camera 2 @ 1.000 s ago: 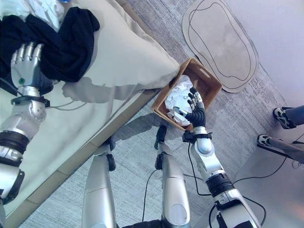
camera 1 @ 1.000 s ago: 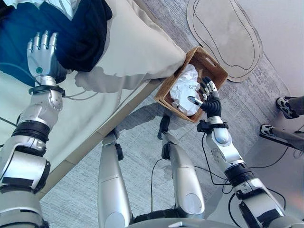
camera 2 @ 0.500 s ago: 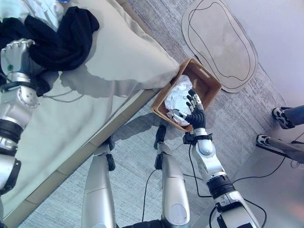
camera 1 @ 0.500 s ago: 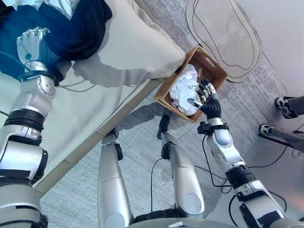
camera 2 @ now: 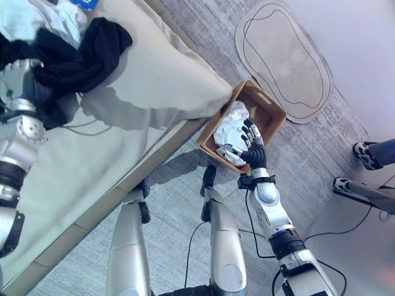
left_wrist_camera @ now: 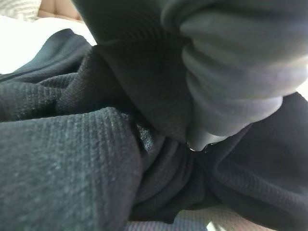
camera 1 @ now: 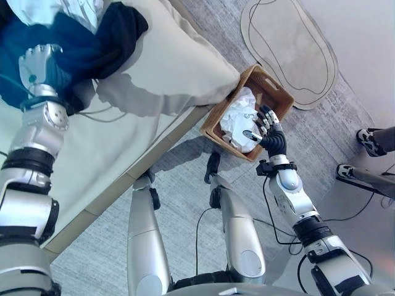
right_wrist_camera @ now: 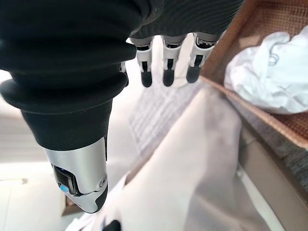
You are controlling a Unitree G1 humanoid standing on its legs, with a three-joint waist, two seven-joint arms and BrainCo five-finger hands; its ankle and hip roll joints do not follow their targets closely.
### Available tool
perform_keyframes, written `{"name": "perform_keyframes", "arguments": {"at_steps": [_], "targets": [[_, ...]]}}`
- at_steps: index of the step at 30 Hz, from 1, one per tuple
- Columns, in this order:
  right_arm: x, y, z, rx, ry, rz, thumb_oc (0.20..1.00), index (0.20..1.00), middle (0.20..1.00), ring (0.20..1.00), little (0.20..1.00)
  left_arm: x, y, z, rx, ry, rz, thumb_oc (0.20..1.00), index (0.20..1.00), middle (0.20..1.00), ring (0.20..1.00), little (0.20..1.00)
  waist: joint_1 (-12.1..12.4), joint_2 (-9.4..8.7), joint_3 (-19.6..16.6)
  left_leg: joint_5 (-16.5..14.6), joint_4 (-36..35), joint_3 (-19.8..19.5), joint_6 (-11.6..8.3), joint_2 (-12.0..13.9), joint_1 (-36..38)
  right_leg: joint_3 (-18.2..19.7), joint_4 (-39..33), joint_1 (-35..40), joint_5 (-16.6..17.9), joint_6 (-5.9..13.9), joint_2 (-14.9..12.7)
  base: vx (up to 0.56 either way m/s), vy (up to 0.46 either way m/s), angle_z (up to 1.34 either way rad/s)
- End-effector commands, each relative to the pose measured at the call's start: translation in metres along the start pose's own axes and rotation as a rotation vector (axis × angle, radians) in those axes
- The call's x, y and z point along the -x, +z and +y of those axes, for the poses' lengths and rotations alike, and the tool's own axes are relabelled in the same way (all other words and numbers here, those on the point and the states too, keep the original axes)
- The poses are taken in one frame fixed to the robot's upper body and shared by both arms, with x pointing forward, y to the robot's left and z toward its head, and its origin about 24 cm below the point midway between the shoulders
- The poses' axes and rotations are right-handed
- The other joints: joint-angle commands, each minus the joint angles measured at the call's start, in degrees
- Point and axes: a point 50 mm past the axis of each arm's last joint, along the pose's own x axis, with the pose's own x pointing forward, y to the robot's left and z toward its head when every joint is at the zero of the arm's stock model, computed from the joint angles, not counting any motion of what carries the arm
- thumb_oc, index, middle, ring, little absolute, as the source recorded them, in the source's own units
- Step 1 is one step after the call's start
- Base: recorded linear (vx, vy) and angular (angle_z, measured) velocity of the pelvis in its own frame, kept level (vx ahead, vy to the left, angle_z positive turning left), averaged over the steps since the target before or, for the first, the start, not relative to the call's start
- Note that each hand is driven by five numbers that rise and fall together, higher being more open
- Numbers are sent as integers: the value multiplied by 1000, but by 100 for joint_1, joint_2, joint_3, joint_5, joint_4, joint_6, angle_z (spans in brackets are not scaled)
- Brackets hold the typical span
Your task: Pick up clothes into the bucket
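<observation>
Your left hand (camera 1: 38, 65) is curled into the dark knit garment (camera 2: 74, 58) on the bed (camera 1: 166, 68), well apart from the wicker basket (camera 1: 271, 86). It's soft and floppy, so bunch a thick fold. Your right hand (camera 1: 265, 132) hovers, fingers relaxed, over the basket's white cloth (camera 1: 237, 114).

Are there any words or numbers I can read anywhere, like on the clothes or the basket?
No readable text anywhere.
White garment in the woven basket: a small dark print, too small to read.
Dark garment on the bed, under the left hand: plain knit, no label showing.
Beige rug: dark curved outlines, not letters.
Blue item at the bed's far edge: too small to tell.
Right hand: no markings.
</observation>
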Motion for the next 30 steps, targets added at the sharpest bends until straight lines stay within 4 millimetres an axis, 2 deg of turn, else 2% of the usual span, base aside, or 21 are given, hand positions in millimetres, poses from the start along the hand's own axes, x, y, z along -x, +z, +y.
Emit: {"name": "perform_keyframes", "arguments": {"at_steps": [1, 4, 5, 9, 13, 14, 15, 16, 20, 21, 23, 24, 27, 30], "targets": [[4, 16, -17, -14, -60, -85, 1000, 1000, 1000, 1000, 1000, 7, -8, 5, 73, 34, 15, 200, 200, 200, 200, 200, 219, -85, -139, -389, 207, -220, -48, -100, 42, -36, -153, 369, 382, 749, -731, 0, 0, 0], [5, 12, -19, -7, -76, -68, 1000, 1000, 1000, 1000, 1000, 23, -2, -8, 158, 19, -23, 200, 200, 200, 200, 200, 314, 13, -201, -343, 71, -209, -58, -121, 268, -49, -201, 566, 374, 741, -758, -14, 0, 0], [6, 11, -21, -3, -83, -63, 1000, 1000, 1000, 1000, 1000, 30, 3, -12, 195, 14, -45, 200, 200, 200, 200, 200, 334, 33, -196, -168, 22, -160, -11, -160, 298, -112, -234, 591, 483, 673, -812, -47, -9, -1], [8, 7, -29, 22, -116, -40, 1000, 1000, 1000, 1000, 1000, 62, 17, -32, 342, -32, -106, 200, 200, 200, 200, 200, 476, 188, -302, -149, -176, -160, -17, -190, 685, -115, -275, 914, 426, 643, -847, 32, -19, 3], [16, 1, -41, 54, -147, -7, 1000, 1000, 1000, 1000, 1000, 91, 42, -45, 530, -97, -181, 200, 200, 200, 200, 200, 586, 303, -464, -118, -359, -210, -35, -209, 1057, -139, -326, 1242, 327, 598, -862, 54, -57, 8], [18, -1, -44, 55, -155, 2, 1000, 1000, 1000, 1000, 1000, 95, 50, -44, 583, -100, -204, 200, 200, 200, 200, 200, 609, 321, -499, -104, -406, -217, -41, -209, 1122, -150, -335, 1298, 305, 592, -861, 18, -37, 7], [18, -1, -44, 56, -154, 3, 1000, 1000, 1000, 1000, 1000, 96, 50, -44, 583, -102, -203, 200, 200, 200, 200, 200, 605, 324, -499, -101, -415, -218, -42, -209, 1134, -152, -338, 1308, 305, 591, -860, 23, -66, 3], [20, -5, -47, 64, -163, 23, 1000, 1000, 1000, 1000, 1000, 104, 59, -46, 670, -116, -219, 200, 200, 200, 200, 200, 636, 361, -560, -63, -496, -258, -52, -205, 1235, -174, -355, 1402, 280, 577, -856, 11, -44, 7], [25, -10, -50, 66, -171, 46, 1000, 1000, 1000, 1000, 1000, 115, 71, -47, 784, -138, -238, 200, 200, 200, 200, 200, 647, 408, -655, -10, -657, -287, -64, -192, 1436, -192, -385, 1555, 249, 560, -827, 23, -65, 9], [27, -13, -50, 67, -174, 61, 1000, 1000, 1000, 1000, 1000, 120, 79, -48, 853, -151, -255, 200, 200, 200, 200, 200, 660, 423, -736, 31, -753, -290, -82, -177, 1531, -214, -429, 1637, 235, 554, -808, 22, -62, 6], [29, -15, -50, 68, -175, 69, 1000, 1000, 1000, 1000, 1000, 122, 82, -48, 875, -161, -261, 200, 200, 200, 200, 200, 667, 441, -770, 60, -812, -302, -88, -170, 1585, -220, -448, 1672, 233, 551, -795, 23, -57, 5], [31, -19, -50, 68, -175, 85, 1000, 1000, 1000, 1000, 1000, 126, 92, -44, 948, -188, -304, 200, 200, 200, 200, 200, 679, 470, -840, 111, -923, -313, -100, -149, 1676, -242, -493, 1755, 224, 549, -784, 24, -56, 6], [32, -24, -49, 72, -168, 107, 1000, 1000, 1000, 1000, 1000, 132, 102, -42, 1004, -228, -346, 200, 200, 200, 200, 200, 699, 506, -917, 168, -1085, -338, -113, -127, 1840, -256, -549, 1874, 226, 554, -753, 45, -59, 5], [34, -29, -46, 85, -152, 134, 1000, 1000, 1000, 1000, 1000, 141, 122, -32, 1131, -304, -454, 200, 200, 200, 200, 200, 735, 590, -1083, 296, -1394, -326, -137, -94, 2110, -288, -662, 2061, 219, 562, -703, 27, -28, 3]]}}
